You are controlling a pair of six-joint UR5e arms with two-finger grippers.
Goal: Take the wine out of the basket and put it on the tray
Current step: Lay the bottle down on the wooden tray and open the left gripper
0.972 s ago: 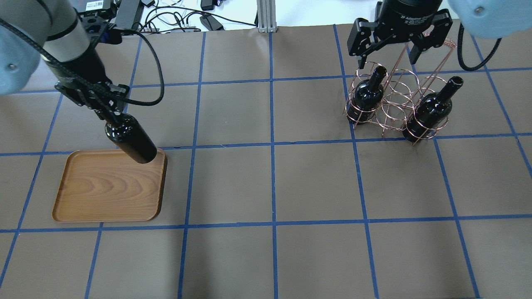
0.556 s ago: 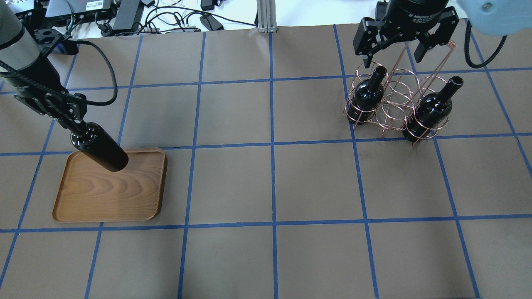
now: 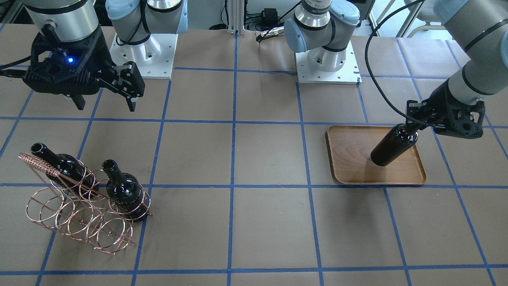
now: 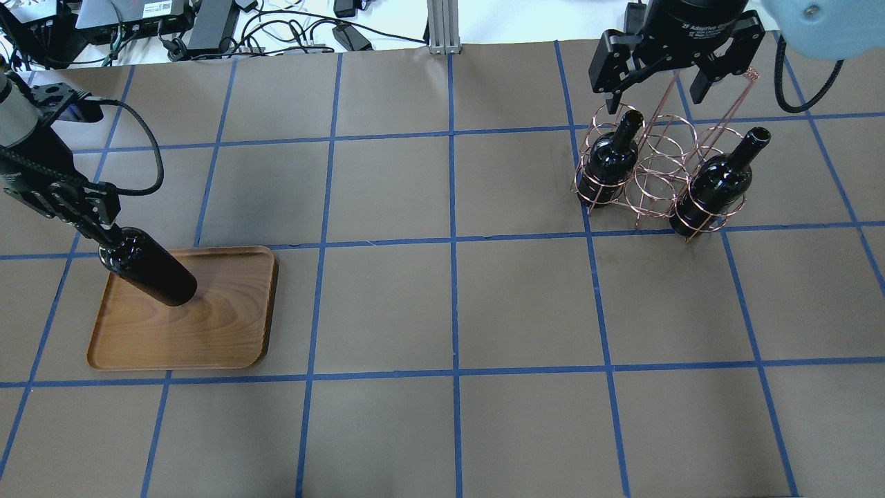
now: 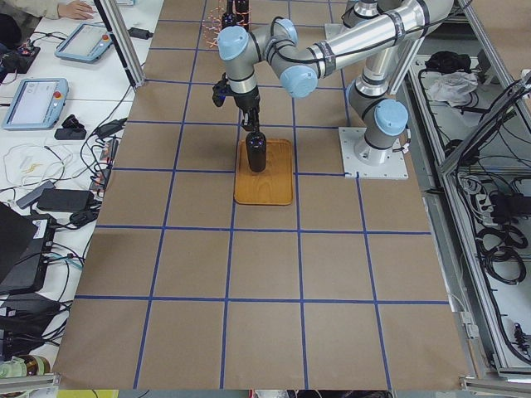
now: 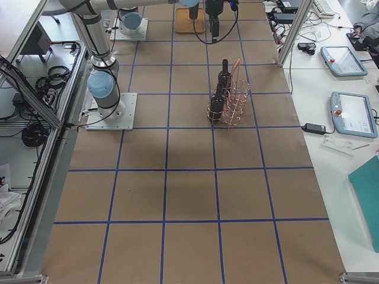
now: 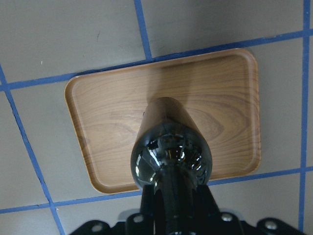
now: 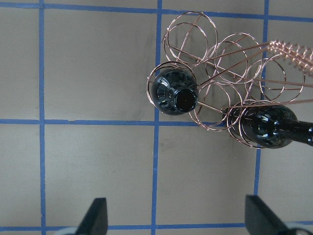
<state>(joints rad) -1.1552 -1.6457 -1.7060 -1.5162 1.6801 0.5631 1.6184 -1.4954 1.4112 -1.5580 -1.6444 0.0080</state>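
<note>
Lower left overhead: left gripper (image 4: 101, 228) clamps wine (image 4: 148, 273) by neck so it hangs base-down over tray (image 4: 221, 325) for set-down. Upper right: right gripper (image 4: 653, 97) wide open, empty, near basket (image 4: 655, 169).

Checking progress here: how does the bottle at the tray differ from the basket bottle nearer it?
The tray bottle is clamped at its neck by the left tool; the basket bottle is ungripped, and the open right tool hovers nearby. The tray bottle is over the wooden tray, contact unclear; the basket bottle sits in the basket's wire rings. Both are glossy dark unlabelled glass, roughly upright.
</note>
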